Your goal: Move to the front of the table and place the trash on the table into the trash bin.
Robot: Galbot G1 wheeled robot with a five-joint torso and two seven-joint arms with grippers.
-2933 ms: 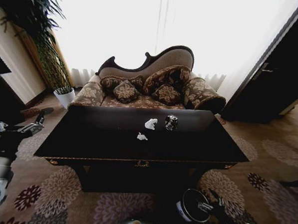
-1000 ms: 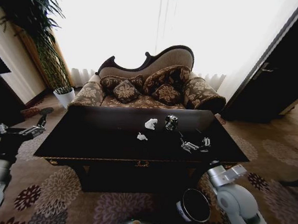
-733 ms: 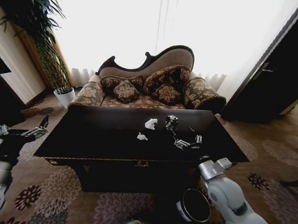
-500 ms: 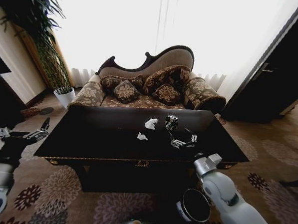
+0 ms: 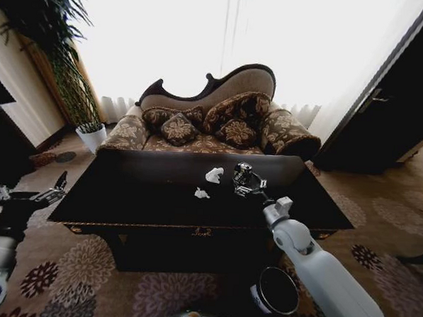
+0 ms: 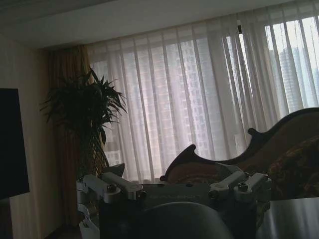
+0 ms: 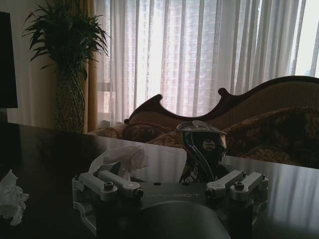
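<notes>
Daylight floods through the sheer white curtains (image 5: 225,38), blowing out the head view's top. The glossy black wooden table (image 5: 160,198) mirrors that glare. Both wrist views are dim, backlit; head view's edges bend.

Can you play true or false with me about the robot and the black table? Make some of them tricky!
1. The right gripper is over the table, close to the dark shiny object. True.
2. The bin stands on the table. False: it is on the carpet in front of it.
3. Two white paper bits lie on the table. True.
4. The left gripper holds a paper bit. False: it hangs off the table's left end, holding nothing.
5. A sofa stands behind the table. True.
</notes>
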